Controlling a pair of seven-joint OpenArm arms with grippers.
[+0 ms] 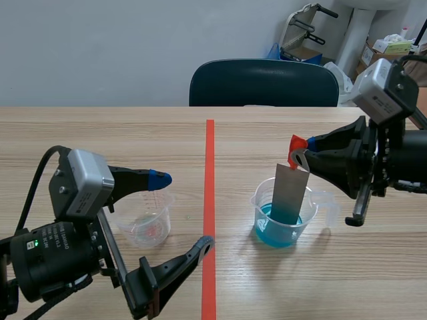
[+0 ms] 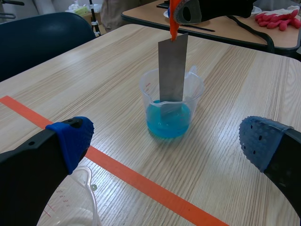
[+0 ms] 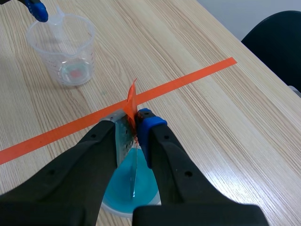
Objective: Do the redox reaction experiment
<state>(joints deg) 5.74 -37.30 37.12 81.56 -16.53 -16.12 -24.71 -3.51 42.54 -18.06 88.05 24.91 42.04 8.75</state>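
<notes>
A grey metal strip point(image 1: 289, 195) with an orange-red tab point(image 1: 295, 148) at its top stands with its lower end in blue liquid inside a clear beaker point(image 1: 283, 215). My right gripper point(image 1: 303, 155) is shut on the strip's top, above the beaker. In the right wrist view the strip point(image 3: 126, 136) is pinched between the fingers over the blue beaker point(image 3: 129, 186). The left wrist view shows the strip point(image 2: 172, 68) and the beaker point(image 2: 170, 106) ahead. My left gripper point(image 1: 187, 213) stands open beside a second clear beaker point(image 1: 145, 218), which holds only a little clear liquid.
An orange-red tape line point(image 1: 209, 213) runs down the table's middle between the two beakers. A dark chair point(image 1: 263, 83) stands behind the far edge. Boxes and gear sit at the back right. Red gloves point(image 2: 277, 19) lie on another table.
</notes>
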